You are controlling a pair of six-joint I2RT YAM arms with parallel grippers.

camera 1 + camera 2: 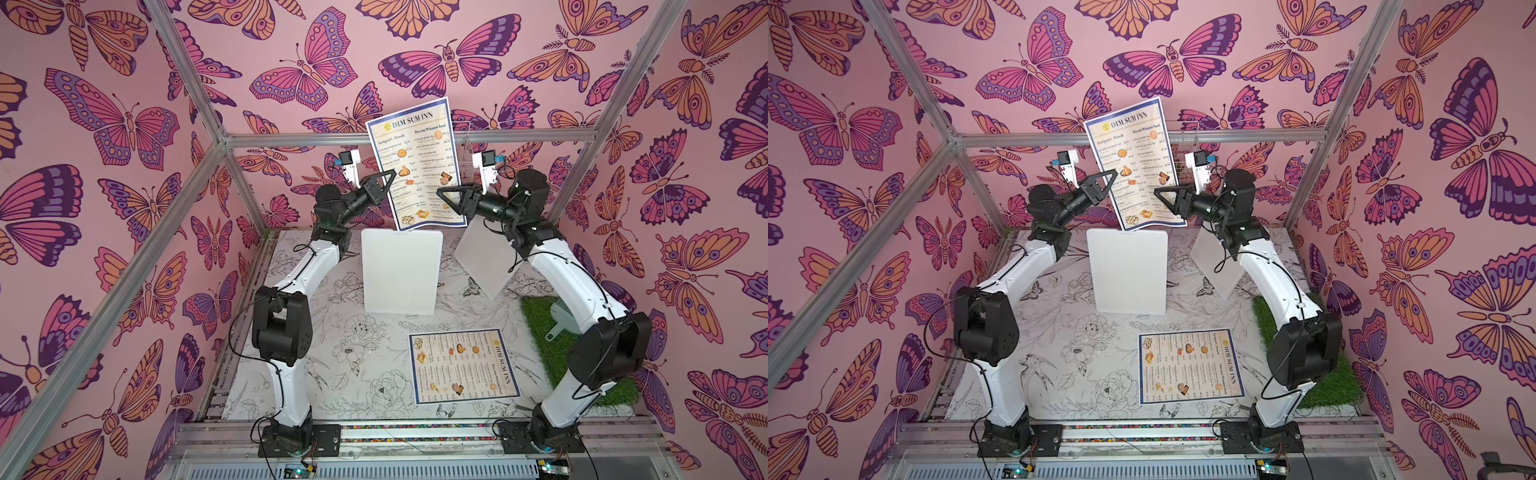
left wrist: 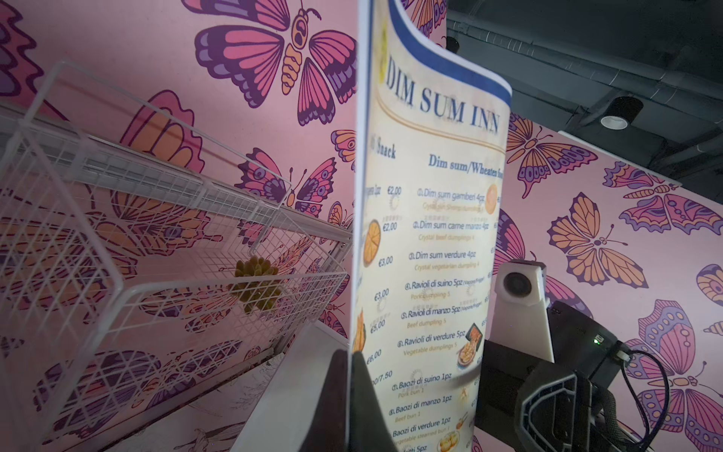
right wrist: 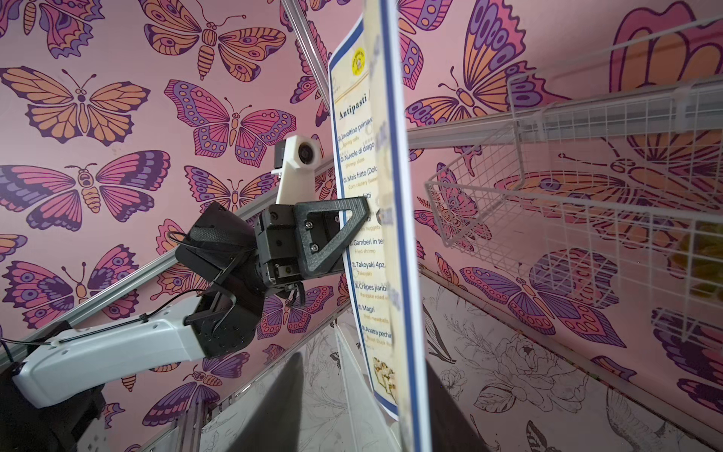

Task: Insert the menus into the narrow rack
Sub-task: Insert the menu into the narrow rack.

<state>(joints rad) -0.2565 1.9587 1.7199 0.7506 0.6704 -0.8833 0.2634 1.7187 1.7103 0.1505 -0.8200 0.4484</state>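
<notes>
The flower-printed table point(image 1: 365, 374) carries a white board point(image 1: 401, 270) at its middle, and white wire baskets point(image 2: 117, 254) hang on the back wall beyond it. Just past the board's far edge the held menu point(image 1: 415, 162) stands upright in the air, slightly tilted and curved, heading uppermost. The second menu point(image 1: 463, 368) lies flat and face up near the right arm's base, beside the grass mat point(image 1: 540, 345). The left gripper point(image 1: 392, 173) is pinched on the held menu's left edge, while the right gripper point(image 1: 441, 192) has its 2 fingers spread, the sheet's opposite edge between them, not clamped.
</notes>
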